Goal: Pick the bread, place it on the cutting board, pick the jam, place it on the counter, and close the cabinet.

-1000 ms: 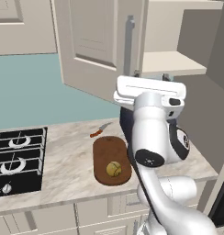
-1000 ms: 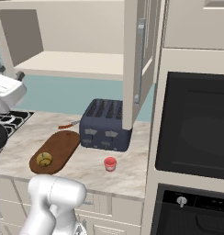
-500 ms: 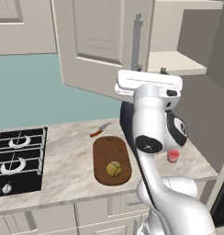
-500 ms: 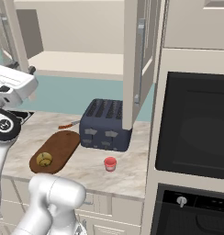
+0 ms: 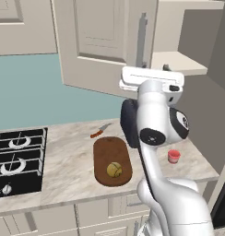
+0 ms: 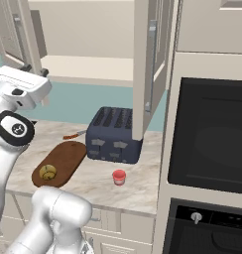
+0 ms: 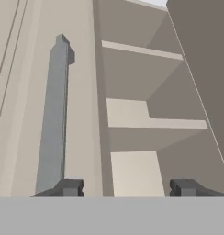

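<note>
Bread (image 5: 114,169) sits on the cutting board (image 5: 109,148); the jam (image 5: 174,156) stands on the counter (image 5: 68,156) at its three o'clock. Beyond, the gripper (image 7: 127,187), jaws apart and empty, has swung up to the open cabinet door (image 7: 22,92), with its handle (image 7: 54,114) at eleven o'clock. Only the closing looks left.

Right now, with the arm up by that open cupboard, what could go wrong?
1. The open pincer faces the cabinet door near its edge, beside the handle. A push there might slip off or snag the handle.
2. The other door hangs open above the toaster. Shutting only one would leave the job unfinished.
3. The jam stands close to the arm, so a wide swing might knock it.
</note>
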